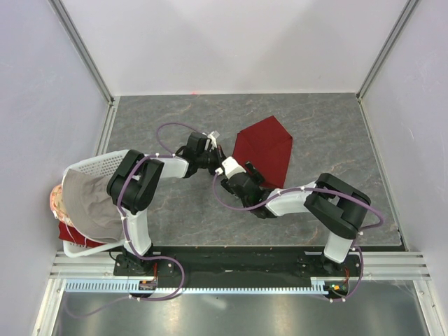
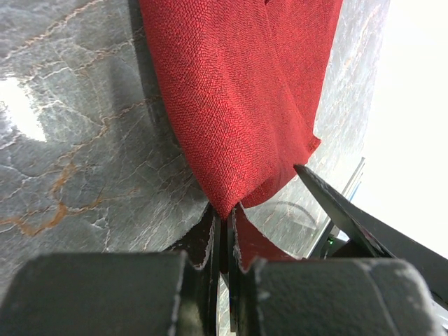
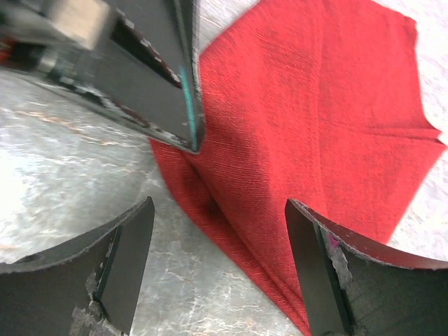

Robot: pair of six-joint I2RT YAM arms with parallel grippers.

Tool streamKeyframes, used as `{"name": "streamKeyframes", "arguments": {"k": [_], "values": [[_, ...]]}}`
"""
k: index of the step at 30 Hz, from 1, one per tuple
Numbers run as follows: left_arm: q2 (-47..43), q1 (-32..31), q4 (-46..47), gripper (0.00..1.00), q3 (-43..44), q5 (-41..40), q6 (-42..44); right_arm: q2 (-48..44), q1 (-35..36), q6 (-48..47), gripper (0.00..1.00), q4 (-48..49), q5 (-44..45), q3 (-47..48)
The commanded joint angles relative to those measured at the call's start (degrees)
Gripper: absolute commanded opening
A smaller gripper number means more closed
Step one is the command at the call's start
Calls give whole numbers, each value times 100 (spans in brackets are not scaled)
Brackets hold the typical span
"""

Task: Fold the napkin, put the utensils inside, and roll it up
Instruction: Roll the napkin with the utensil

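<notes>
Shows the napkin (image 1: 264, 150) partly folded, one corner pinched flat in the left gripper (image 2: 224, 241), with the right gripper (image 3: 218, 231) spread wide just above the napkin's near edge — risks the thin pinch slipping, or a pull dragging the fold askew.

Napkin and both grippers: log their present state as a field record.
napkin: dark red napkin, lying on the table, partly folded to a pointed shape, with layers overlapping
left gripper: left gripper shut on one corner of the napkin
right gripper: right gripper open, fingers either side of the napkin's edge next to the left gripper, gripping nothing
utensils: none seen in any view
other: white basket at the table's left edge, grey-beige cloth draped over it
</notes>
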Motion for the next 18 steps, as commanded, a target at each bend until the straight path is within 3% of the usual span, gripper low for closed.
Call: {"name": "streamKeyframes", "arguments": {"k": [1,9,18], "values": [[-208,70,-17,2,20,247,-135,219,26,-56,84,53,663,251],[-340,167,-17,2,-112,248,-100,263,26,190,81,-132,840,58],[-428,255,9,2,-208,274,-74,246,17,296,69,-150,964,-83]]}}
